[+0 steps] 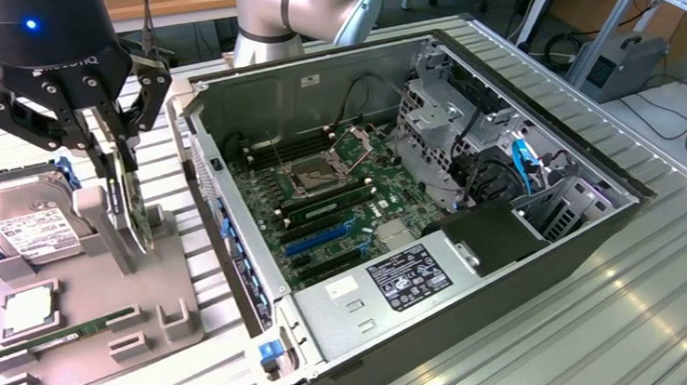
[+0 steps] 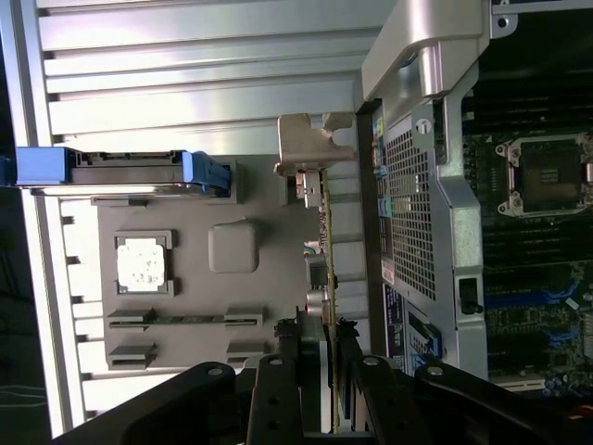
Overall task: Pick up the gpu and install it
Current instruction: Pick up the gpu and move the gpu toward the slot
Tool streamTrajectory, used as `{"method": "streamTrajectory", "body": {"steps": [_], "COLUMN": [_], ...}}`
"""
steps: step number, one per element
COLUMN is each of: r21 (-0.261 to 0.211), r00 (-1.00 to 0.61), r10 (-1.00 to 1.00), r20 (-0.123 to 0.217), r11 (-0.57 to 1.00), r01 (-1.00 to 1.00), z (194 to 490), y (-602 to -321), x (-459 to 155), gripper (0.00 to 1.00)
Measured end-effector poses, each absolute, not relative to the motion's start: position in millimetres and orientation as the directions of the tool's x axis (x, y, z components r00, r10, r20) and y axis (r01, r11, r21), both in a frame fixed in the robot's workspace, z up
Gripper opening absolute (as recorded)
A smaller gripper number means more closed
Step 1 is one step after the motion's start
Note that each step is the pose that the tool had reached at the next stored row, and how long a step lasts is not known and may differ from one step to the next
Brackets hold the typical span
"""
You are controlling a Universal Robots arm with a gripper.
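Observation:
The gpu (image 1: 136, 215) stands on edge in a slot of the grey parts tray (image 1: 96, 354), at the exterior view's left of the open computer case (image 1: 309, 83). My gripper (image 1: 121, 167) hangs straight over the card, one finger on each face, shut on its upper edge. In the wrist view the gpu (image 2: 326, 236) appears edge-on, with its silver end bracket (image 2: 310, 148) at the far end and my gripper (image 2: 321, 341) clamped around it. The card's lower edge is still level with the tray holder. The motherboard's expansion slots (image 1: 317, 240) lie bare inside the case.
On the tray lie a hard drive (image 1: 23, 230) with a white label, a CPU (image 1: 28, 311) and a RAM stick (image 1: 64, 336). The case wall (image 2: 417, 213) stands close beside the card. Drive cages and cables (image 1: 503, 160) fill the case's far side. Ribbed metal tabletop (image 1: 651, 296) surrounds everything.

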State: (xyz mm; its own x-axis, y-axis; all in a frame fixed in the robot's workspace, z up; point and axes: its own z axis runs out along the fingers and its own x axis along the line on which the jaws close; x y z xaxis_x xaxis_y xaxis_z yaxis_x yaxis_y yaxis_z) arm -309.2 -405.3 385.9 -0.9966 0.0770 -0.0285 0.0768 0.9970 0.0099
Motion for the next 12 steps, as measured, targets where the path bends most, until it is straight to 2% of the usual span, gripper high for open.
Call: {"method": "streamTrajectory", "body": {"steps": [12], "r21": [0.010], "r00": [-0.997], "r10": [0.077], "r20": [-0.028], "r11": [0.997], "r01": [0.077], "z": [388.7], "y": [-405.3], "x": [-309.2], "gripper": [0.27]}}
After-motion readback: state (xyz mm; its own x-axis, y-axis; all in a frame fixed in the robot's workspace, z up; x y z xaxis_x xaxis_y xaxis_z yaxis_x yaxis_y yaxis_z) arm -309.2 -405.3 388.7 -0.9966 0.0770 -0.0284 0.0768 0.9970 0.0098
